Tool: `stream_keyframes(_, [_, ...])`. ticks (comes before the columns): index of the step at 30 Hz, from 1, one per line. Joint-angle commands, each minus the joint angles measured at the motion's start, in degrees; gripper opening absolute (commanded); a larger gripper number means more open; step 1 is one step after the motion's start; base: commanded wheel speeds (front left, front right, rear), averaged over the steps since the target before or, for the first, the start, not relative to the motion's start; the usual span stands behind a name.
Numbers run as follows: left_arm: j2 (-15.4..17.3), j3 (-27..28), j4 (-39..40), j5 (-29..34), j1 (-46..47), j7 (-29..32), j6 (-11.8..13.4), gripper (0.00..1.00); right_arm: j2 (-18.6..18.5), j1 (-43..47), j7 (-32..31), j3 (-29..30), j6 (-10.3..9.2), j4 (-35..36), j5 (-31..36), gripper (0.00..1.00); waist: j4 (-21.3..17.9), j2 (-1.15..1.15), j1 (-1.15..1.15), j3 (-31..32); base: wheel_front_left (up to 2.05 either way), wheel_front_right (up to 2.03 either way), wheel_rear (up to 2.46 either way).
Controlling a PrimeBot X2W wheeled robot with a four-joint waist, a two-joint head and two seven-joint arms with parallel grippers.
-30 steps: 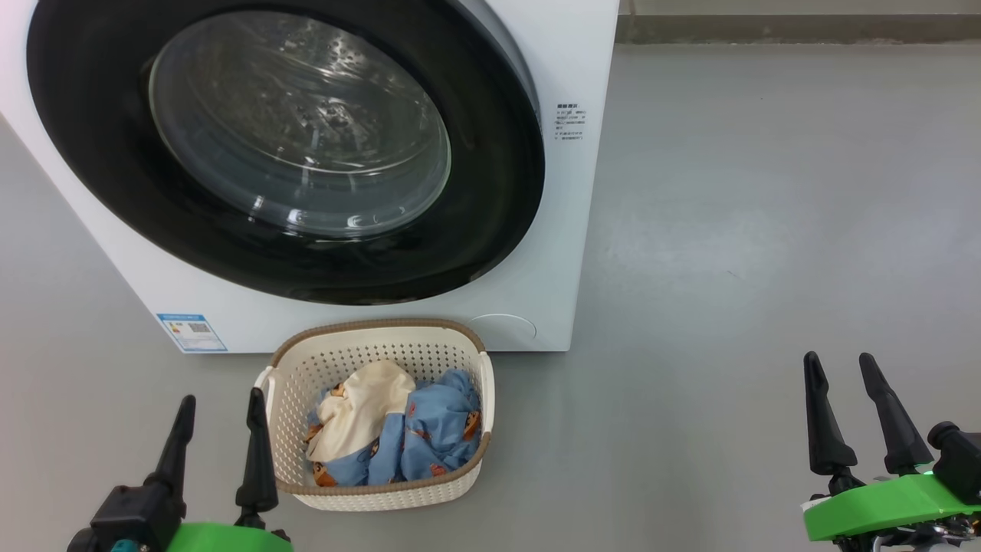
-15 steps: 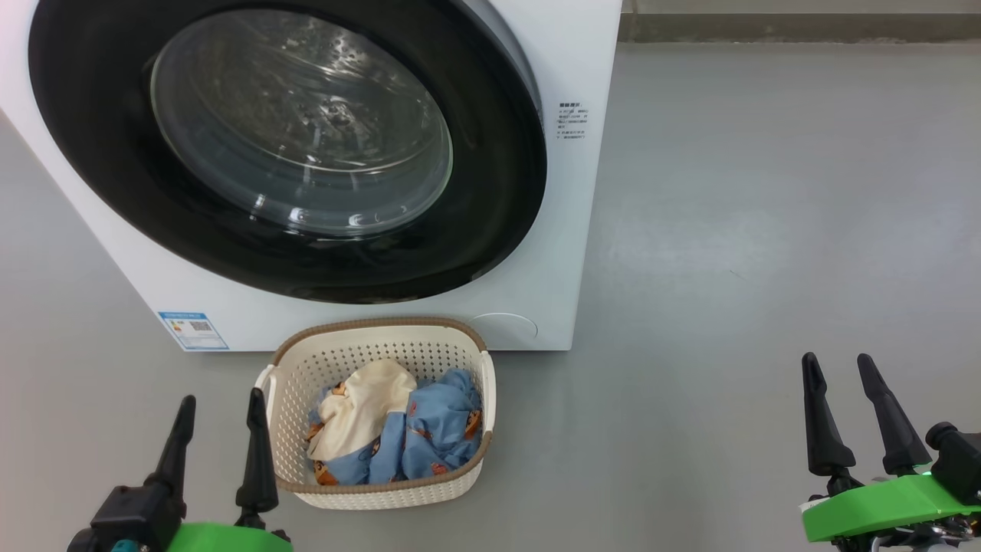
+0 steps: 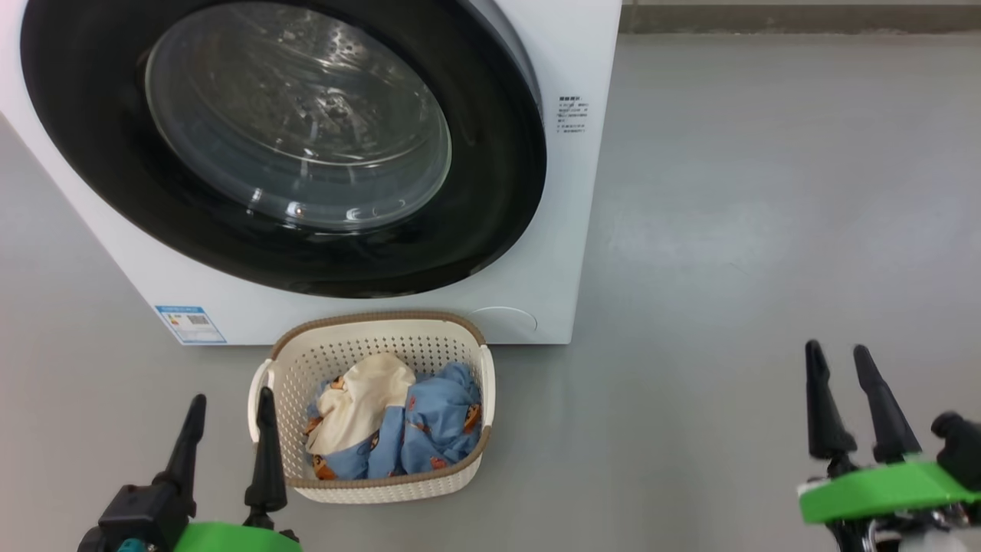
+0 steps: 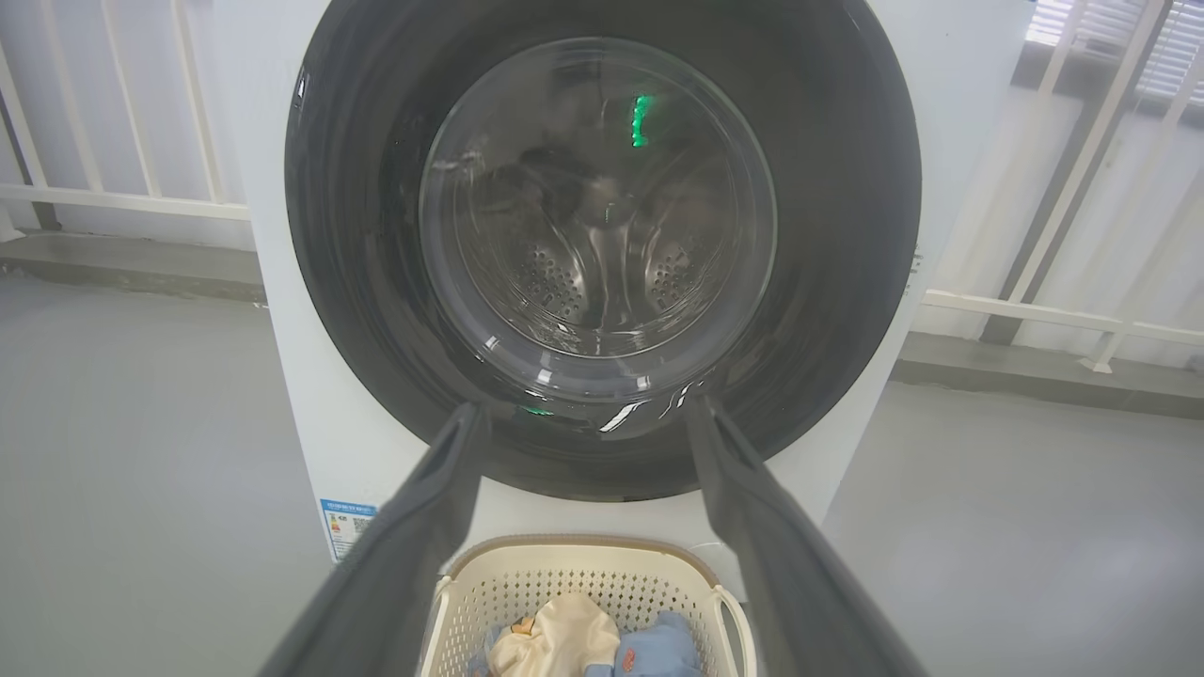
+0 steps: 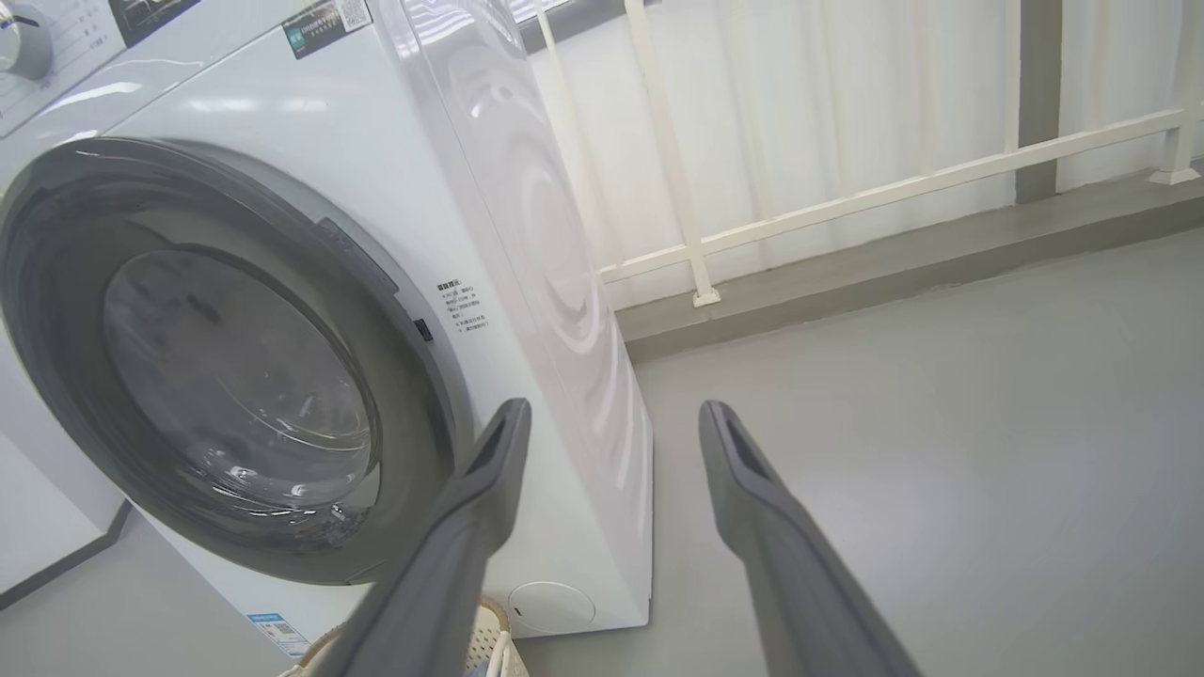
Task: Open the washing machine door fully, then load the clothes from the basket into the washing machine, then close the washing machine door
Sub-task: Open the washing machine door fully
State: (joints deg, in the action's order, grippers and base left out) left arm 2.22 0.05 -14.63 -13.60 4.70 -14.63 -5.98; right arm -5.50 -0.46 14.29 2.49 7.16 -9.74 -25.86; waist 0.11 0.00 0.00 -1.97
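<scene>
The white washing machine (image 3: pixel 559 230) stands on the floor with its round black door (image 3: pixel 490 199) closed, also the door (image 4: pixel 828 235) and door (image 5: pixel 56 310) in the wrist views. The cream basket (image 3: pixel 460 479) sits on the floor right in front of it, holding the blue and cream clothes (image 3: pixel 398 429). My left gripper (image 3: pixel 232 399) is open just left of the basket, holding nothing. My right gripper (image 3: pixel 837 350) is open and empty, well to the right over bare floor. In the left wrist view the basket (image 4: pixel 527 564) lies between my fingers (image 4: pixel 414 555).
Grey floor (image 3: pixel 728 230) stretches to the right of the machine. A white railing (image 5: pixel 847 202) and a low kerb run behind it. A blue label (image 3: pixel 190 323) is stuck at the machine's lower left corner.
The head view has shifted slightly, so the machine and basket sit a little higher. The right gripper has moved a bit. Both grippers stay open.
</scene>
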Motion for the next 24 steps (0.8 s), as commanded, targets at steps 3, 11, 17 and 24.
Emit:
stream_keyframes(3, [0.7, 0.6, 2.1, -1.1, 1.6, -0.4, 0.8, 1.0, -0.8, -6.4, 0.7, -2.0, 0.33, 0.2, -5.1, 0.0, 0.3, 0.0, 0.0, -1.2, 0.0, 0.0, 0.0])
stream_keyframes(11, [0.7, -2.5, 3.0, -3.3, 3.8, -0.4, 2.0, 1.0, -2.0, -18.5, 0.4, -5.4, 0.33, -3.2, -35.2, 0.0, 2.5, 0.0, 0.0, -5.5, 0.0, 0.0, 0.0])
stream_keyframes(17, [0.7, -4.9, 3.8, -5.1, 6.7, -0.4, 2.9, 1.0, -7.9, -27.9, -5.7, -6.7, 0.33, -3.1, -55.9, 0.0, 4.9, 0.0, 0.0, -10.2, 0.0, 0.0, 0.0])
stream_keyframes(24, [0.7, -7.8, 4.1, -6.6, 9.6, -0.4, 3.7, 1.0, -11.9, -37.2, -18.8, -5.4, 0.33, -5.3, -67.5, 0.0, 7.5, 0.0, 0.0, -14.5, 0.0, 0.0, 0.0])
